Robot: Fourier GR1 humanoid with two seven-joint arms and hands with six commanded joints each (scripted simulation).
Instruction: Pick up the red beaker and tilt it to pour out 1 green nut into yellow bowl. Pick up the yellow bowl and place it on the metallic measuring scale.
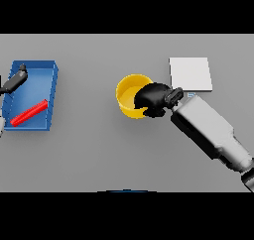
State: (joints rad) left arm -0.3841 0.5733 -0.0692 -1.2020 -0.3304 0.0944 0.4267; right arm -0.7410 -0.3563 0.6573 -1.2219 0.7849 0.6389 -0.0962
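Note:
The yellow bowl stands on the grey table near the middle. My right hand is at its right rim, with fingers curled over the edge and gripping it. Just right of the hand lies the metallic measuring scale, a pale square plate. The red beaker lies on its side inside the blue tray at the far left. My left hand hovers over the tray's upper left corner with its fingers relaxed, apart from the beaker. No green nut shows in the bowl or elsewhere.
The blue tray's walls surround the red beaker. My right forearm slants across the table's lower right. Bare grey table lies between the tray and the bowl.

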